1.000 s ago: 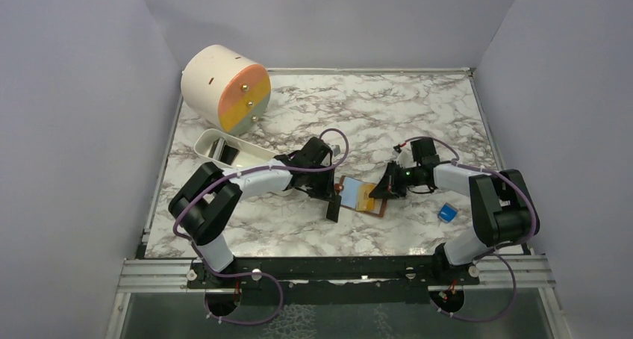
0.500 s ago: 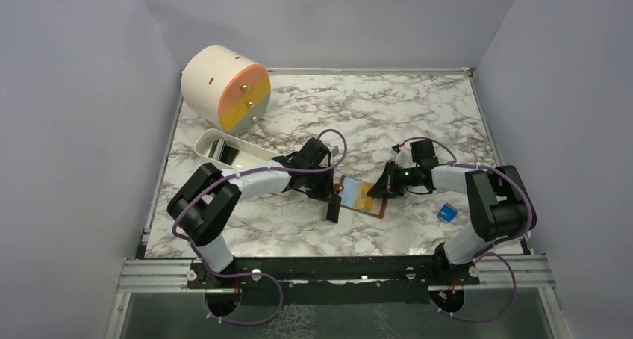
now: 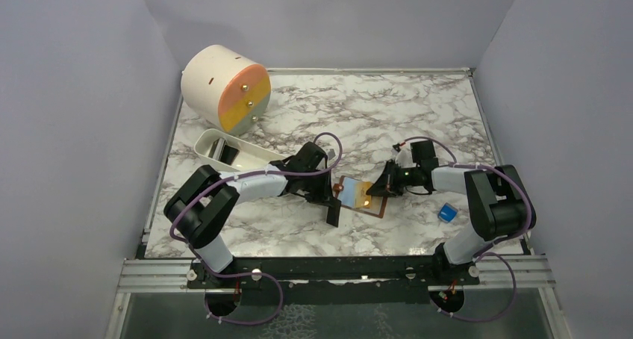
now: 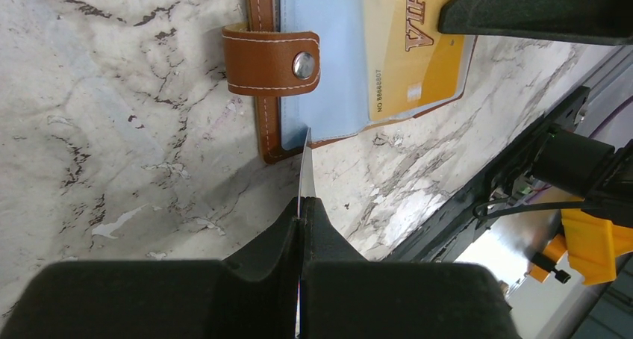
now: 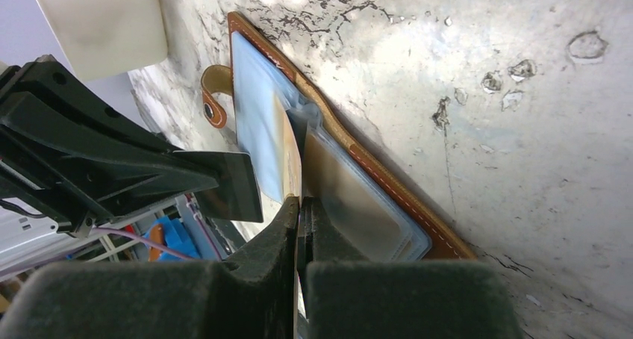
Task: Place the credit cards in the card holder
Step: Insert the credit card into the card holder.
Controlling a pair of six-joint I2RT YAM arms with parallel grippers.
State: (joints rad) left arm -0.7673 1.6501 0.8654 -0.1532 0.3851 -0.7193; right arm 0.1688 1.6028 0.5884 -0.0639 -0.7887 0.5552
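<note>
Top: wallet (image 3: 349,188) lies open on bench (image 3: 388,115), centre-front. Left tool (image 3: 333,204) at its 8 o'clock, clamped on a dark card (image 3: 332,213) held on edge. Right tool (image 3: 375,193) at its 3 o'clock, over the yellow card (image 3: 364,198) on the wallet. Tray (image 3: 254,154) at 10 o'clock, blue block (image 3: 448,213) at 4, well apart.

Left wrist: dark card's tip touches the wallet's corner, just below snap tab (image 4: 272,61). Yellow card lies on pale blue pocket (image 4: 328,70).

Right wrist: right tool pinched tight on yellow card's near edge. Depth in pocket unclear.
</note>
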